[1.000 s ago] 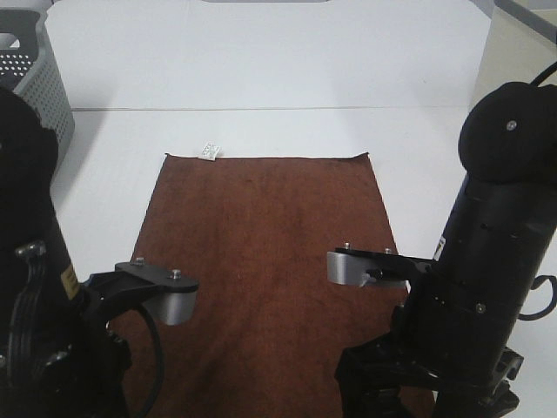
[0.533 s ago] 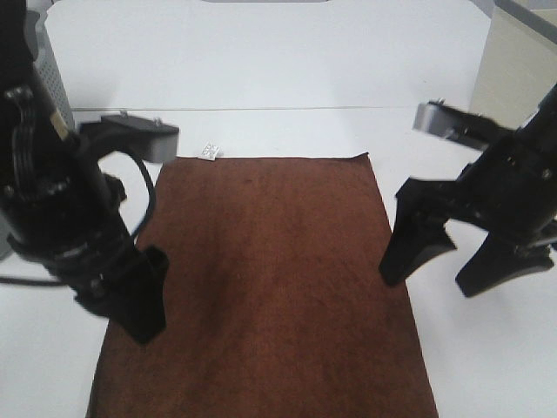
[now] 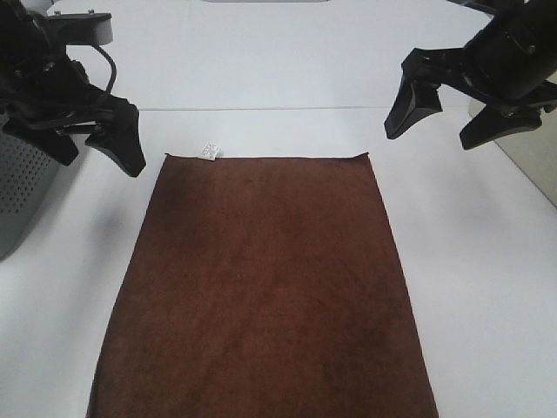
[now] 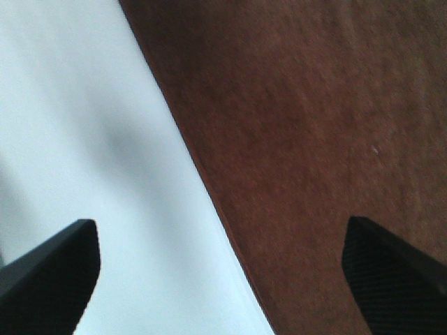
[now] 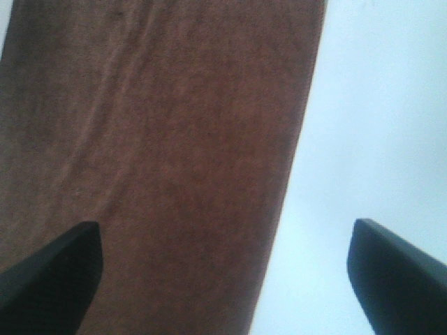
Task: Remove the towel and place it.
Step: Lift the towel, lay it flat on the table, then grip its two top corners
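Nothing done yet: towel [image 3: 261,287] lies flat on the surface [image 3: 287,70], ungrasped, while left fingers [image 3: 127,146] and right fingers [image 3: 407,100] hang spread wide and empty near its far corners, so lifting and placing remain

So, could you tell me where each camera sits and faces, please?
Exterior high: mounted above, facing down on the towel and white table; left claw and right claw show.
Left wrist: on the left arm, facing down at the towel's edge; its claw shows.
Right wrist: on the right arm, likewise.
Shared: all see the towel.
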